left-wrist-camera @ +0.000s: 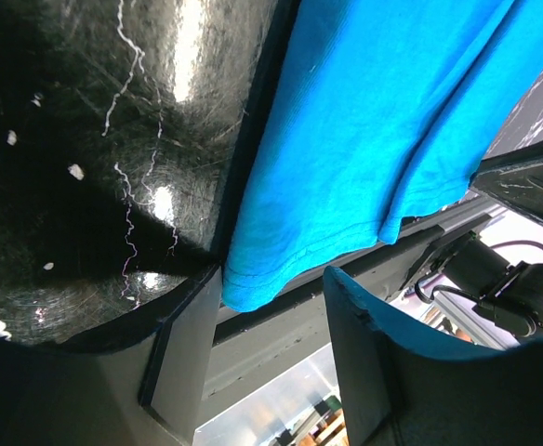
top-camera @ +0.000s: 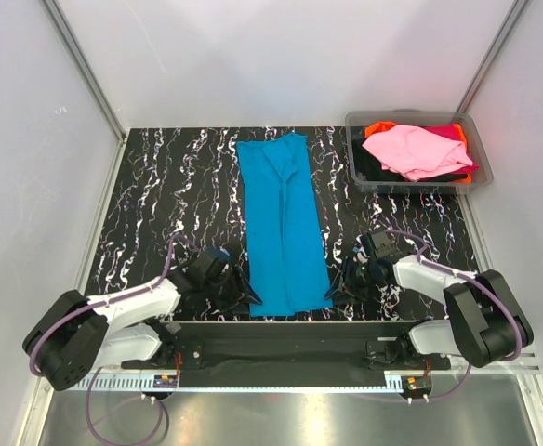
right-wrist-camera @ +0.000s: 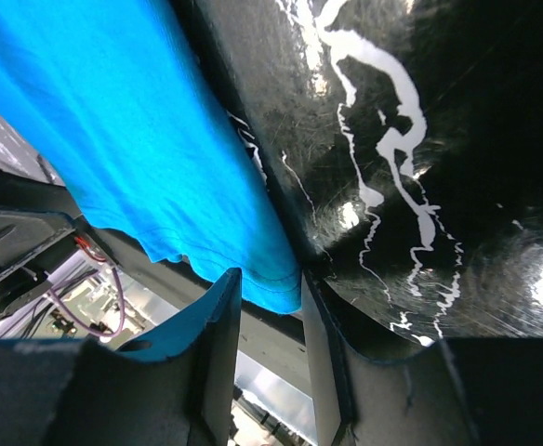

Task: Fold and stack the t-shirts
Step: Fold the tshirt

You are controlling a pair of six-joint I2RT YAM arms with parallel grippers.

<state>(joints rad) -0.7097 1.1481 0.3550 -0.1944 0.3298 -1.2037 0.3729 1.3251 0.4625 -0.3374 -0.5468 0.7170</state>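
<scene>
Top external view shows the turquoise t-shirt [top-camera: 281,223] lying as a long narrow strip down the middle of the surface [top-camera: 160,204], its hem at the near edge. The pink t-shirt [top-camera: 411,149] sits heaped with others in the bin [top-camera: 360,177] at the far right corner. My left jaws stand released at the near left corner of the hem, the cloth just reaching in between their tips. My right jaws are narrower, with the near right corner dipping between the tips. Light shows through the gap, so I cannot tell whether they are pinching it. The danger, as I judge it, is an uneven grasp. If one side bites and the other misses, lifting would drag the strip askew. Catching only the top layer would let the folded sides fall open.
</scene>
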